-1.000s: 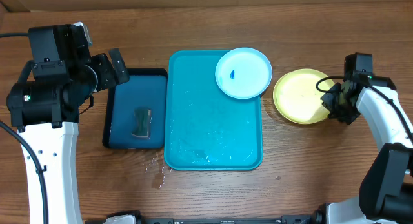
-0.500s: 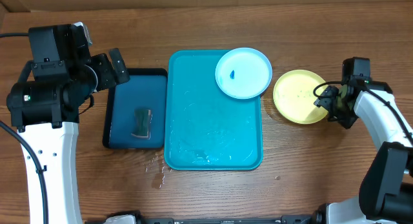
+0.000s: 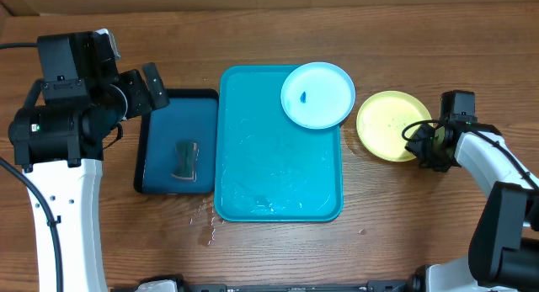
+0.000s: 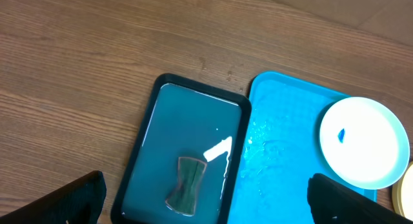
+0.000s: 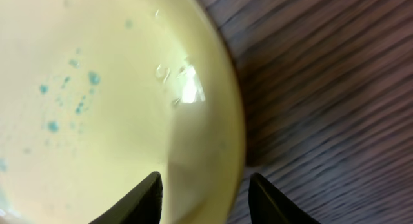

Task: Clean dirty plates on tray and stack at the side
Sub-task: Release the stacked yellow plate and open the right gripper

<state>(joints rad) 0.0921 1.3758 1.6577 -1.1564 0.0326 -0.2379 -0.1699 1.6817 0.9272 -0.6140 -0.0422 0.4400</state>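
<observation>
The turquoise tray [image 3: 278,170] lies mid-table. A light blue plate [image 3: 317,94] with a small blue smear rests over its far right corner; the left wrist view shows this plate [image 4: 361,141] too. A yellow-green plate [image 3: 387,124] lies flat on the table right of the tray. In the right wrist view, faint blue specks dot the yellow-green plate [image 5: 97,121]. My right gripper [image 3: 415,140] is at this plate's right rim. Its fingertips [image 5: 205,185] stand apart, straddling the rim without pinching it. My left gripper [image 3: 150,86] hangs wide open, high above the dark tray.
A smaller dark blue tray [image 3: 168,115] with a black rim lies left of the turquoise one, with a green sponge [image 3: 184,160] in it. Water drops speckle the table near the turquoise tray's front left corner [image 3: 206,220].
My right gripper has slid along the yellow-green plate's right rim toward the table's near side and closer to the plate. The left arm has not moved.
</observation>
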